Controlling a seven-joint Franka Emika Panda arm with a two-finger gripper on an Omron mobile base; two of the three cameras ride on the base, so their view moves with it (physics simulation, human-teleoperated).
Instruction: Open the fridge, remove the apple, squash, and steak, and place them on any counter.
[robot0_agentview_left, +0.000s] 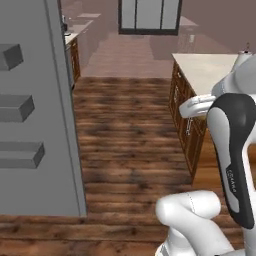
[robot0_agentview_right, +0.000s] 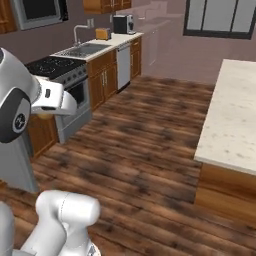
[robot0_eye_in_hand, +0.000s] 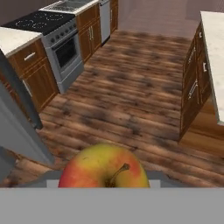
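The apple (robot0_eye_in_hand: 103, 168), red-orange with a yellow patch and a brown stem, sits right in front of the hand camera, held in the air above the wooden floor. My gripper (robot0_eye_in_hand: 104, 183) is shut on it, and its fingertips are mostly hidden behind the fruit. In the right base view a sliver of the apple (robot0_agentview_right: 44, 116) shows under the white hand. The fridge stands open at the left, its grey door (robot0_agentview_left: 40, 125) carrying several grey shelf bins. The counter (robot0_agentview_left: 210, 70) of pale speckled stone lies to the right, apart from the hand. The squash and steak are out of view.
A stove (robot0_agentview_right: 65, 85) and a sink counter (robot0_agentview_right: 95, 50) with wooden cabinets line the far left wall. The island's wooden base (robot0_eye_in_hand: 194, 92) with its handles stands right of the hand. Bare wooden floor (robot0_agentview_right: 145, 135) stretches between fridge and island.
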